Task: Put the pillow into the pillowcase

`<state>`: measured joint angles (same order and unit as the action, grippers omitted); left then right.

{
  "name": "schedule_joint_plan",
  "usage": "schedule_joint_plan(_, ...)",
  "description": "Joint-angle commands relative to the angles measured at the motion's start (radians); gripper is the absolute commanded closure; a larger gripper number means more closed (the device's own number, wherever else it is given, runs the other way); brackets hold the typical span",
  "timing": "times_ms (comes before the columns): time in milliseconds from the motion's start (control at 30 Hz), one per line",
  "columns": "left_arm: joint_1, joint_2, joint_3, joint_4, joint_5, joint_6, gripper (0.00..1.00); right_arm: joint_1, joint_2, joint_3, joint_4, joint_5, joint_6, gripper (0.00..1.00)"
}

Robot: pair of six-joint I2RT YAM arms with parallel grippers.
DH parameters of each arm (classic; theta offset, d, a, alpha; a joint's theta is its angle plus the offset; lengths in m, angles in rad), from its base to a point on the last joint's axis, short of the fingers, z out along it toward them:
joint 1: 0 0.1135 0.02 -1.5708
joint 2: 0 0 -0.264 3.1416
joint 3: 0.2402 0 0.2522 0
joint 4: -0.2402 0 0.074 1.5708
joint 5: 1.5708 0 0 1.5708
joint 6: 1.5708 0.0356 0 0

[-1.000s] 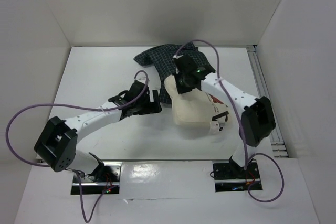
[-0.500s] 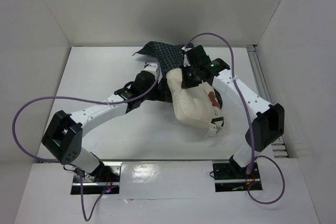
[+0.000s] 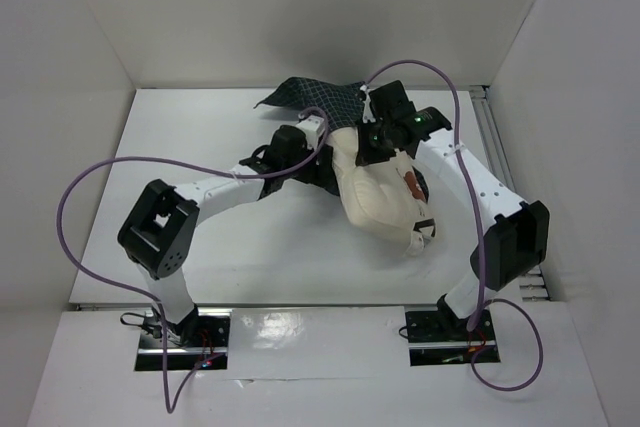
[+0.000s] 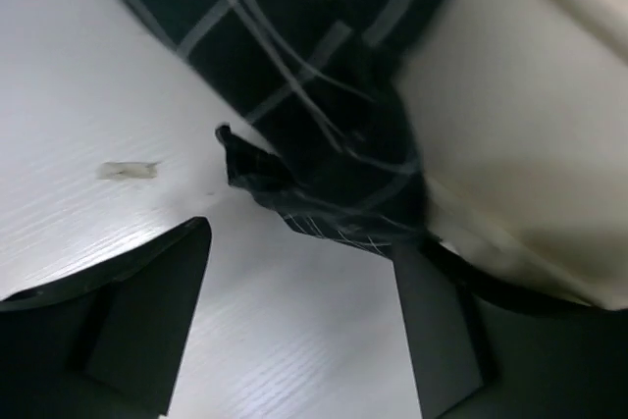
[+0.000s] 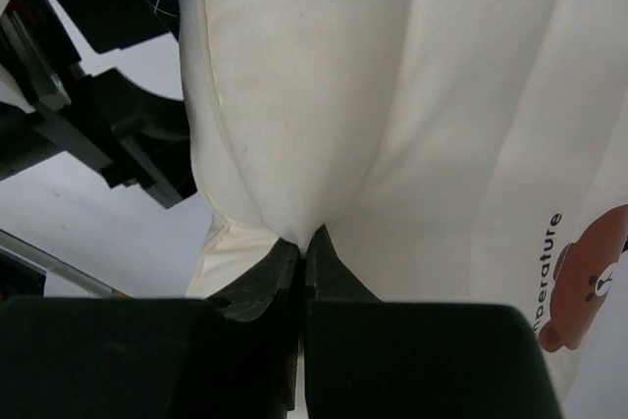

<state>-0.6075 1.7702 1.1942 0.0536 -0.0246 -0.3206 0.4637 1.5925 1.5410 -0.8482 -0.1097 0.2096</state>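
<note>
The cream pillow (image 3: 378,197) lies right of centre, its printed label and tag toward the front right. My right gripper (image 3: 372,143) is shut on a pinch of its far edge, seen close in the right wrist view (image 5: 306,242), where the pillow (image 5: 324,95) fills the frame. The dark checked pillowcase (image 3: 320,99) lies crumpled at the back, partly under the pillow. My left gripper (image 3: 322,165) is open at the pillowcase's near edge. In the left wrist view the pillowcase (image 4: 324,144) hangs just beyond the open left gripper (image 4: 299,291), with the pillow (image 4: 530,144) at right.
White walls enclose the table on three sides. A metal rail (image 3: 500,147) runs along the right edge. Purple cables loop from both arms. The left arm (image 3: 200,197) stretches across the table's middle left.
Both grippers have moved toward the back. The right one has dragged the pillow's far edge up to the pillowcase. The left arm has reached further in, to the pillowcase's edge.
</note>
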Motion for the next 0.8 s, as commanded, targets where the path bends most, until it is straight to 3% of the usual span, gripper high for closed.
schedule_joint_plan(0,0.038,-0.032,-0.039,0.168,0.273,-0.043,0.14,-0.014,-0.045,0.062,0.034,-0.021,-0.019,1.0)
schedule_joint_plan(33,0.054,-0.044,-0.065,0.213,0.34,-0.093,0.25,-0.014,-0.045,0.062,0.034,-0.021,-0.019,1.0)
schedule_joint_plan(67,0.072,-0.045,-0.089,0.256,0.412,-0.119,0.5,-0.014,-0.045,0.053,0.034,-0.021,-0.019,1.0)
schedule_joint_plan(133,0.121,-0.058,-0.142,0.366,0.608,-0.2,0.75,-0.023,-0.045,0.042,0.034,-0.021,-0.029,1.0)
schedule_joint_plan(167,0.133,-0.058,-0.153,0.396,0.708,-0.222,1.0,-0.023,-0.054,0.042,0.034,-0.021,-0.029,1.0)
schedule_joint_plan(200,0.143,-0.058,-0.162,0.41,0.735,-0.239,1.0,-0.023,-0.054,0.042,0.034,-0.021,-0.029,1.0)
schedule_joint_plan(333,0.155,-0.13,-0.235,0.399,0.73,-0.233,1.0,-0.033,-0.063,0.031,0.034,-0.03,-0.029,1.0)
schedule_joint_plan(433,0.155,-0.251,-0.312,0.318,0.579,-0.161,1.0,-0.033,-0.063,0.031,0.034,-0.03,-0.029,1.0)
schedule_joint_plan(467,0.155,-0.279,-0.312,0.28,0.522,-0.108,0.93,-0.033,-0.063,0.031,0.034,-0.039,-0.038,1.0)
schedule_joint_plan(500,0.144,-0.316,-0.303,0.211,0.424,-0.08,0.68,-0.033,-0.063,0.042,0.034,-0.039,-0.038,1.0)
schedule_joint_plan(533,0.144,-0.316,-0.292,0.194,0.392,-0.027,0.36,-0.033,-0.063,0.042,0.02,-0.048,-0.038,1.0)
schedule_joint_plan(600,0.144,-0.305,-0.24,0.151,0.361,0.026,0.26,-0.042,-0.063,0.056,0.011,-0.048,-0.047,1.0)
schedule_joint_plan(767,0.144,-0.158,-0.121,0.112,0.411,0.201,0.19,-0.042,-0.063,0.065,0.0,-0.061,-0.065,1.0)
